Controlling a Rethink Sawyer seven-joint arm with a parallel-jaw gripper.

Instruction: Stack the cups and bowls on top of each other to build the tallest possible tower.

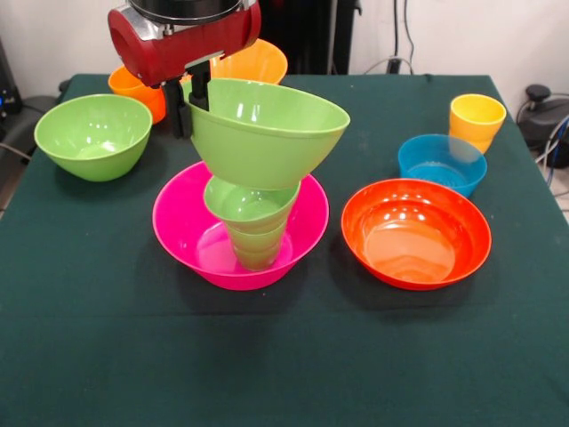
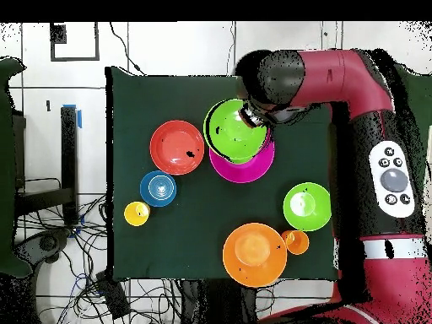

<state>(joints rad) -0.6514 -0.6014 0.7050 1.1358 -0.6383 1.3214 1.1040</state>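
The claw (image 1: 197,93) is clamped on the rim of a large light green glossy plastic bowl (image 1: 267,129), with one black finger inside the wall and one outside, so the bowl hangs tilted, its mouth turned up and toward 3 o'clock in the front view. It is held there because the tower (image 1: 249,222) stands directly below: a big pink flared plastic bowl (image 1: 182,222) serves as the base, and inside it stand small green pieces (image 1: 253,218) – a small green bowl on a green tapered cup, as far as I can tell. The bottom of the lifted bowl seems to touch or nearly touch the top green piece; which one, I cannot say. In my judgement the step in hand is to set this bowl on the stack, and the tilt is a risk, since a wide bowl on a narrow support may slide off when it is let go. The other pieces wait on the dark green table (image 1: 284,356): a red-orange bowl (image 1: 416,233) at 3 o'clock of the tower, a translucent blue bowl (image 1: 442,163) and a yellow-orange cup (image 1: 476,121) at 2 o'clock, a second light green bowl (image 1: 93,135) at 10 o'clock. An orange bowl (image 1: 258,62) and an orange cup (image 1: 135,89) stand at 12 o'clock – partly hidden behind the arm.
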